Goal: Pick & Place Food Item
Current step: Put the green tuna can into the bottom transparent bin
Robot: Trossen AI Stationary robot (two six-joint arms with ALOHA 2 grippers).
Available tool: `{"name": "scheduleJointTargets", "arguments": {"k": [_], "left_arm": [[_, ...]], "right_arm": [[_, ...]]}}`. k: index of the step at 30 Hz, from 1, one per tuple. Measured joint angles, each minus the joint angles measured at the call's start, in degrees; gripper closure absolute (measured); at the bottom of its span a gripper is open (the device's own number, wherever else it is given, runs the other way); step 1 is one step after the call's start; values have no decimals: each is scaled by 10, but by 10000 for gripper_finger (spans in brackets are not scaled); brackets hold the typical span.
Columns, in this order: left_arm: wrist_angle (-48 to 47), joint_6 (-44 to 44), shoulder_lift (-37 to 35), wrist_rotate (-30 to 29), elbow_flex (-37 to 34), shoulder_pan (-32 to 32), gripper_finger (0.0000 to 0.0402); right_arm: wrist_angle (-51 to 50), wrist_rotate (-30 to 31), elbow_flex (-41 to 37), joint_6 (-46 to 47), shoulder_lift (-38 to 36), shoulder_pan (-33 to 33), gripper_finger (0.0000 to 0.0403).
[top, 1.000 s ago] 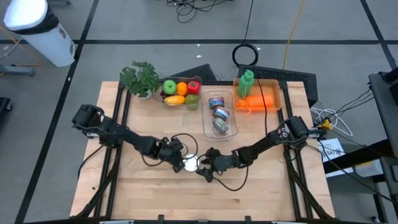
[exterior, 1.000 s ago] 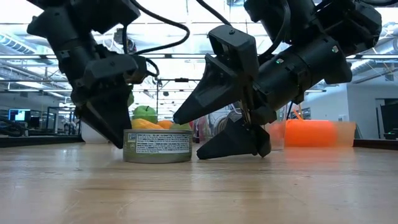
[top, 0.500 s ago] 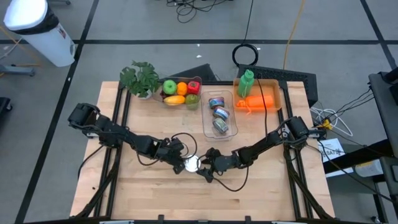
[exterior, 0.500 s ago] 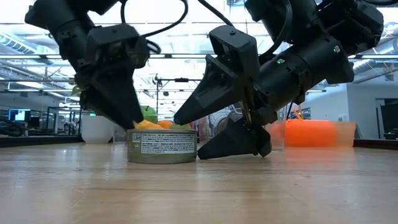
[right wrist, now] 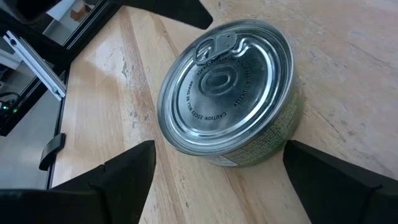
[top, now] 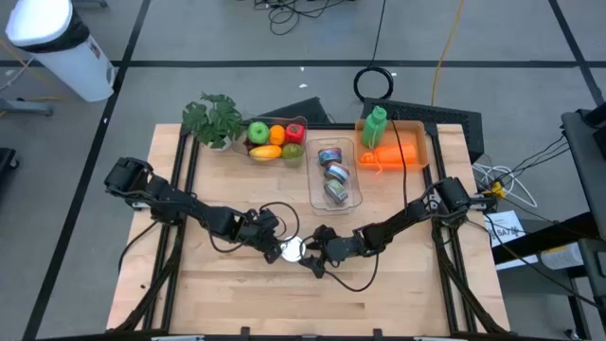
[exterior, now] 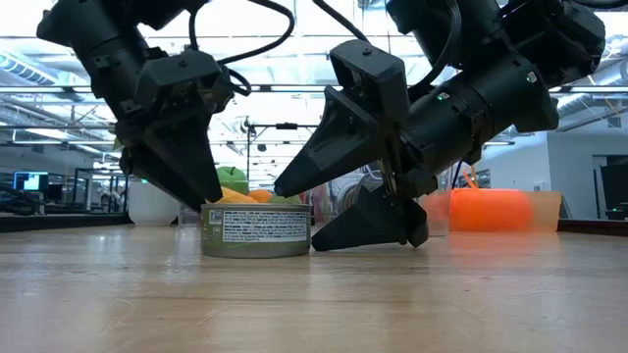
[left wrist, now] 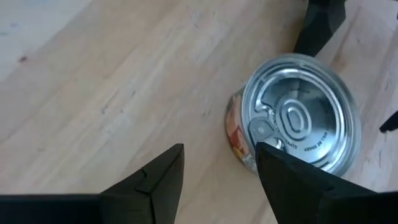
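A flat silver can with a pull-tab lid and a pale label point(top: 292, 250) stands upright on its base on the wooden table; it also shows in the low view as the can point(exterior: 257, 231). My left gripper point(top: 272, 246) is open, low at the can's left side; the gap between its fingers point(left wrist: 217, 168) lies over bare wood beside the can point(left wrist: 298, 118). My right gripper point(top: 313, 259) is open at the can's right side. Its two fingers stand wide apart with the can point(right wrist: 230, 93) just ahead of them. My left gripper touches the can with the tip of one finger point(left wrist: 292, 180), at the can's side wall by the top rim point(exterior: 212, 205), on the side toward the table's left. The finger slants down from the left. The can stands upright on the table. My right gripper's lower fingertip point(exterior: 319, 239) stands at the can's right side; I cannot tell whether it touches.
Along the far edge stand a small plant point(top: 214, 119), a bowl of toy fruit point(top: 275, 138), a clear tray of cans point(top: 334, 174) and an orange tray point(top: 402, 152) with a green bottle point(top: 377, 128). Arm cables loop near the can. Bare wood lies toward the near edge point(top: 284, 303).
My left gripper has moved toward the table's right, up against the can, and its fingertip has risen from the can's foot to its top rim. The can has slid a little toward the right, nearer my right gripper, and has stayed upright.
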Motion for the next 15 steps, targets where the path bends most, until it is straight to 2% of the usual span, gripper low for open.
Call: {"name": "scheduleJointTargets", "arguments": {"k": [10,15], "left_arm": [[30,0,17,1,1,-8,188],[-6,-15,18,-11,1,-5,188]], "right_arm": [[-2,0,0,0,0,0,65],[-2,0,0,0,0,0,64]]}}
